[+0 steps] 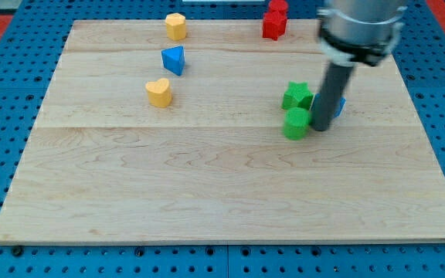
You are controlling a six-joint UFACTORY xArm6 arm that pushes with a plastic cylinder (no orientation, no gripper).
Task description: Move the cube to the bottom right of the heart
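Note:
The yellow heart [158, 92] lies left of the board's middle. The blue cube [339, 106] is at the view's right, mostly hidden behind my rod; only a sliver of it shows at the rod's right side. My tip [321, 128] is on the board just in front of and left of the cube, close beside the round green block [296, 123]. I cannot tell if the tip touches either block.
A green star [297, 96] sits just above the round green block. A blue wedge-like block [174, 59] and a yellow block [175, 25] lie above the heart. Two red blocks [274, 23] [277, 6] are at the wooden board's [207, 201] top edge.

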